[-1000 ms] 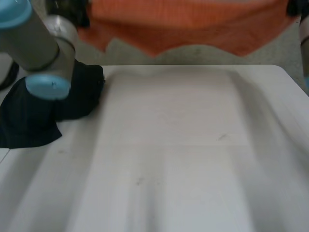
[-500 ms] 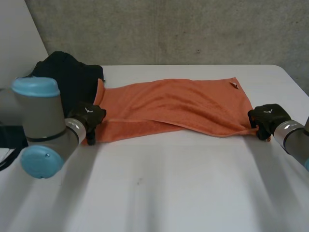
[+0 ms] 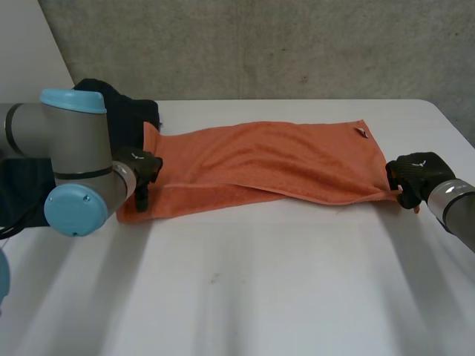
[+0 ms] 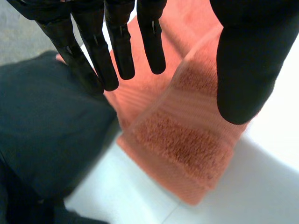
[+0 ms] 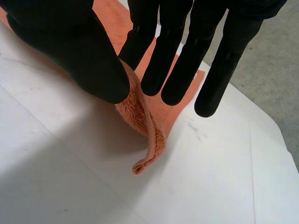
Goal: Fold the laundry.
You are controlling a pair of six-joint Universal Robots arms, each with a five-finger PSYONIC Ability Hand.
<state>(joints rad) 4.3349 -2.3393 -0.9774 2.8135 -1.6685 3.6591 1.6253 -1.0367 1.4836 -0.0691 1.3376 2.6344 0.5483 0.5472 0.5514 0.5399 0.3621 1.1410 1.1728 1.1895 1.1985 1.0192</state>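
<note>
Nearest you, the white table (image 3: pixel 282 289) is lying bare in front of both hands. Your left hand (image 4: pixel 119 44) is hanging open, fingers straight and thumb spread wide, nothing pinched. Under its palm, one end of the orange towel (image 4: pixel 182 144) is lying flat, doubled over on itself. Your right hand (image 5: pixel 70 42) is gripping the opposite end: the thumb is pressing a corner against the straight fingers, and that corner is standing up off the table, curling below the thumb. Between your two hands the towel is stretching across the table as one long band, its near edge folded over. Just past your left fingertips, a dark garment (image 4: pixel 46 130) is sitting bunched right against the towel's end.
</note>
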